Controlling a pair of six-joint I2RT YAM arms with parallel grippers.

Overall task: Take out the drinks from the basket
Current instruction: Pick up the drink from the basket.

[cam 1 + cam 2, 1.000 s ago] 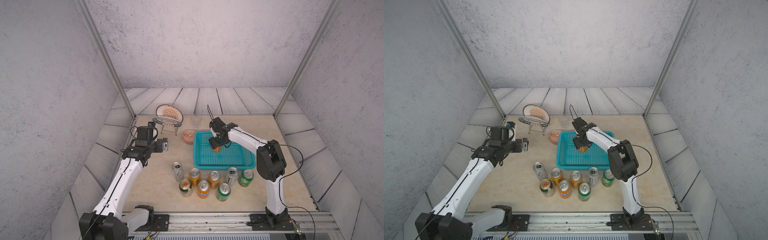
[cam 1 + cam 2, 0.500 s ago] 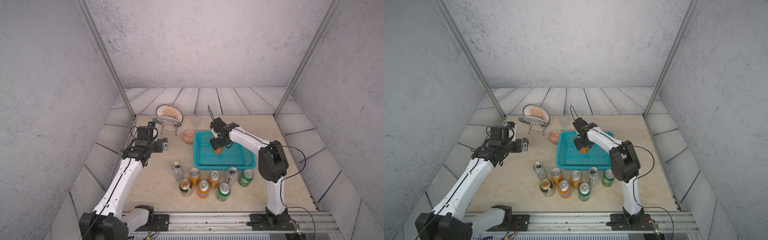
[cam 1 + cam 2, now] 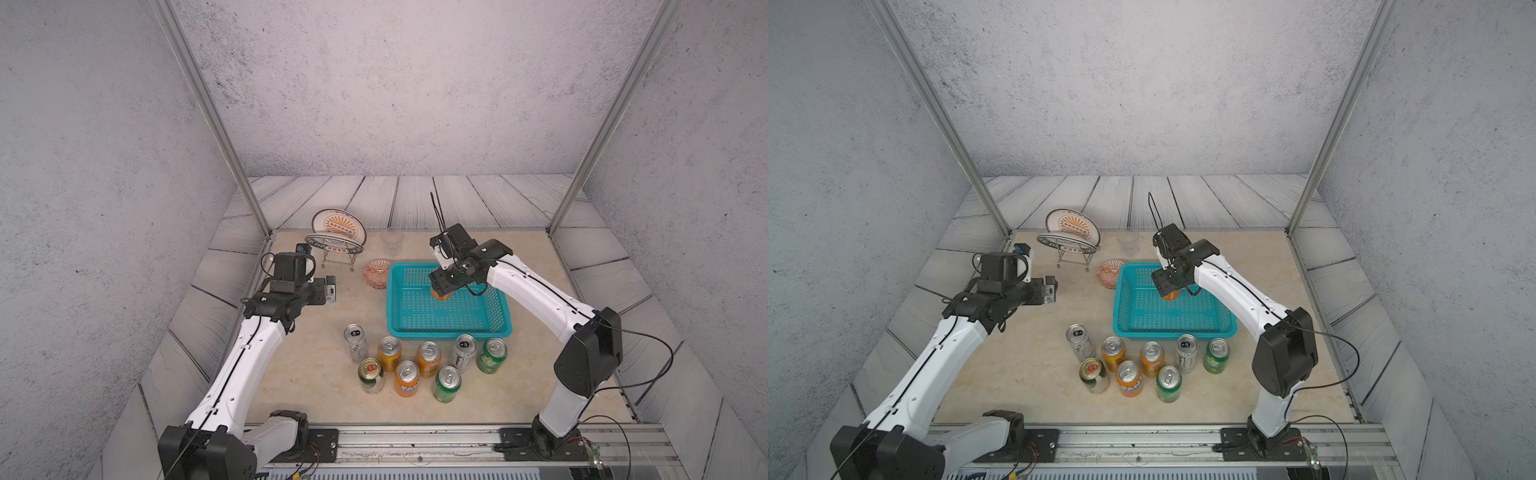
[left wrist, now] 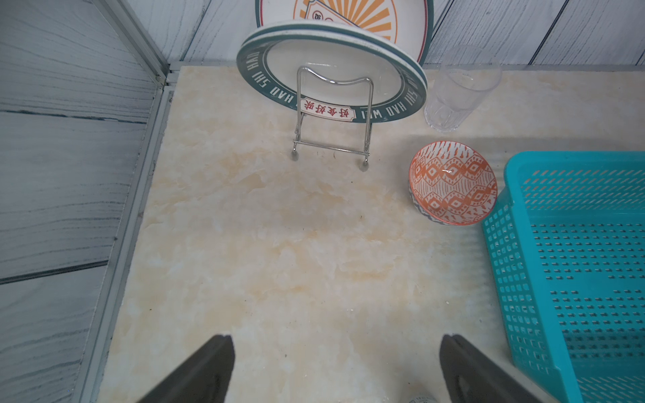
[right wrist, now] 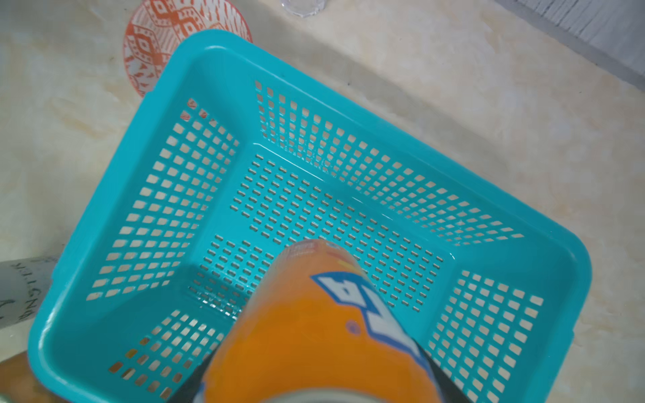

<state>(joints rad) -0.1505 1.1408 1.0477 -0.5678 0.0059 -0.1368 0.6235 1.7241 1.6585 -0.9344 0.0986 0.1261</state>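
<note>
The turquoise basket (image 3: 449,332) (image 3: 1175,331) stands right of centre; in the right wrist view its mesh floor (image 5: 314,195) holds nothing else. My right gripper (image 3: 442,286) (image 3: 1169,284) (image 5: 319,380) is shut on an upright orange can (image 3: 441,296) (image 3: 1171,296) (image 5: 314,331), held over the basket's back left part. Several more drinks stand on the table in front of the basket: silver cans (image 3: 355,341), orange cans (image 3: 389,353) and green cans (image 3: 492,355). My left gripper (image 3: 330,289) (image 3: 1050,289) (image 4: 336,345) hangs open over bare table, left of the basket (image 4: 523,164).
An orange-patterned bowl (image 3: 377,273) (image 4: 452,181) touches the basket's back left corner. A clear cup (image 3: 393,242) (image 4: 457,94) and a wire rack with plates (image 3: 336,245) (image 4: 331,80) stand at the back. Metal frame posts rise at both back corners.
My right gripper has shifted slightly to the right with the orange can over the basket. The left arm has not moved.
</note>
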